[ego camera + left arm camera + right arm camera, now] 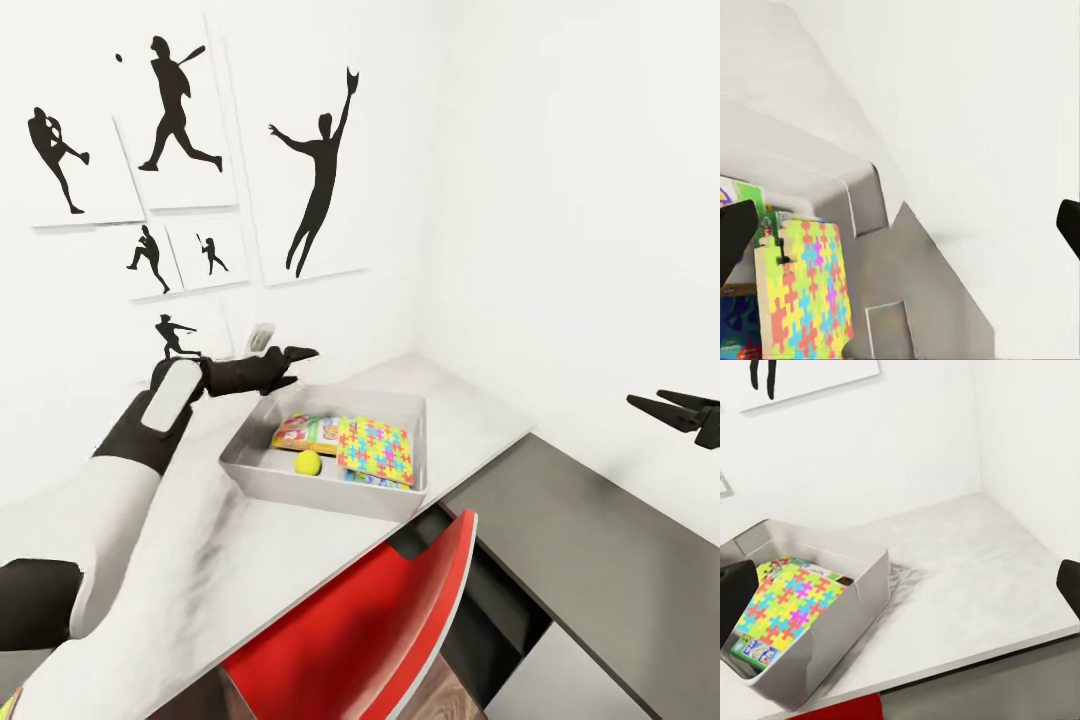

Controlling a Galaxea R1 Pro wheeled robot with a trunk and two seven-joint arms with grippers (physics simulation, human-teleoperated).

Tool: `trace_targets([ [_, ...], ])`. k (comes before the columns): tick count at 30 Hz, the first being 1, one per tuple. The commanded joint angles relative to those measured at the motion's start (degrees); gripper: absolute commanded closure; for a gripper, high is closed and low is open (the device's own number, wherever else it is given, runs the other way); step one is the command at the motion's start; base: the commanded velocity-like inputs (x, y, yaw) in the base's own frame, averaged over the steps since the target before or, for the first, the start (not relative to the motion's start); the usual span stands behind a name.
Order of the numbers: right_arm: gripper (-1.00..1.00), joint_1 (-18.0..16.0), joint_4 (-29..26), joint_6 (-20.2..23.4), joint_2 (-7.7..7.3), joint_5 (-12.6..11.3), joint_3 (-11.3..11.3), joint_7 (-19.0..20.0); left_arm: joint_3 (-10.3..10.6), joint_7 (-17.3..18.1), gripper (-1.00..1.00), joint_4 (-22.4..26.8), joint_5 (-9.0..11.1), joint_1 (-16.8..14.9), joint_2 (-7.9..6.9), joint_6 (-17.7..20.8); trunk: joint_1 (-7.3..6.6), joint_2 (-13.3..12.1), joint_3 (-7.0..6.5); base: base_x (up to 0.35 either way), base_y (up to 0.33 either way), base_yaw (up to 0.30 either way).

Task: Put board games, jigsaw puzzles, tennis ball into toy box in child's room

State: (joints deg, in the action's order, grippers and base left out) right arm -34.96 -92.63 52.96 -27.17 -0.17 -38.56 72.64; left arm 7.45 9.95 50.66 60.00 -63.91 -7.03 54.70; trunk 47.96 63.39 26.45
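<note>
In toy box [262,472]: puzzle [376,450], tennis ball [308,462]; both claws open.

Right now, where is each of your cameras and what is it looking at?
Head view: up on my head, looking down over the table at the toy box; left gripper and right gripper show.
Left wrist view: near my left gripper, looking into the toy box at a jigsaw puzzle; dark fingertips show.
Right wrist view: near my right gripper, facing the toy box and the corner; fingertips show.
All three views share the toy box and puzzle.
</note>
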Motion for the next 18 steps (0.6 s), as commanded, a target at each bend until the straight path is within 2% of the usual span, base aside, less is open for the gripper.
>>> trace_targets([
  [1,-1.0,-0.03,-0.01,0.51,0.0,-0.01,-0.02,0.21,-0.99,-0.45,-1.0,3.27,-0.11,1.03,-0.34,1.14,0.01,0.03,0.06,0.0,0.0,0.0],
  [2,-1.0,0.06,-0.01,0.4,0.01,0.0,0.13,0.21,-3.67,-5.9,-1.0,14.97,1.11,4.93,-0.49,3.65,0.01,0.03,0.06,0.0,0.0,0.0],
  [3,-1.0,0.06,-0.01,0.4,0.01,0.0,0.15,0.2,-4.04,-7.48,-1.0,16.99,1.51,5.7,-0.44,4.06,0.01,0.03,0.06,0.0,0.0,0.0],
  [4,-1.0,0.08,-0.01,0.28,0.01,0.0,0.2,0.21,-4.47,-10.1,-1.0,19.71,3.07,6.83,-0.27,4.69,0.01,0.03,0.06,0.0,0.0,0.0],
  [5,-1.0,0.1,-0.01,0.22,0.01,0.0,0.23,0.23,-4.61,-11.07,-1.0,20.58,4.39,7.33,-0.19,4.92,0.01,0.03,0.06,0.0,0.0,0.0],
  [6,-1.0,0.08,-0.01,0.25,0.01,0.0,0.27,0.21,-4.72,-12.52,-1.0,22.1,7.79,8.24,-0.15,5.23,0.01,0.03,0.06,0.0,0.0,0.0],
  [8,-1.0,-0.13,-0.01,0.4,0.01,0.03,0.3,0.0,-4.24,-14.33,-1.0,24.96,11.86,10.11,-0.32,5.3,0.01,0.03,0.06,0.0,0.0,0.0],
  [9,-1.0,-0.28,-0.01,0.49,0.01,0.04,0.31,-0.08,-4.18,-15.89,-1.0,26.45,13.44,11.17,-0.37,5.3,0.01,0.03,0.06,0.0,0.0,0.0],
  [10,-1.0,-0.34,-0.01,0.53,0.01,0.05,0.32,-0.11,-4.24,-16.92,-1.0,26.97,14.12,11.56,-0.37,5.3,0.01,0.03,0.06,-0.013,0.007,0.0],
  [11,-1.0,-0.41,-0.01,0.57,0.01,0.06,0.32,-0.15,-4.51,-19.4,-1.0,27.87,15.15,12.15,-0.28,5.26,0.01,0.03,0.06,-0.084,0.051,0.0],
  [12,-1.0,-0.62,-0.01,2.81,0.01,0.08,0.36,-0.24,-5.62,-26.19,-1.0,29.49,17.97,12.83,0.16,5.18,0.01,0.03,0.06,-0.258,0.127,0.0],
  [14,-1.0,-0.7,-0.01,4.48,0.01,0.09,0.34,-0.21,-6.05,-28.11,-1.0,29.81,20.55,13.0,-0.11,5.16,0.01,0.03,0.06,-0.281,0.163,0.0],
  [18,-1.0,-0.76,-0.01,7.04,0.01,0.09,0.39,-0.1,-6.24,-28.38,-1.0,29.84,21.01,13.17,-0.86,5.16,0.01,0.03,0.06,-0.278,0.226,0.094],
])
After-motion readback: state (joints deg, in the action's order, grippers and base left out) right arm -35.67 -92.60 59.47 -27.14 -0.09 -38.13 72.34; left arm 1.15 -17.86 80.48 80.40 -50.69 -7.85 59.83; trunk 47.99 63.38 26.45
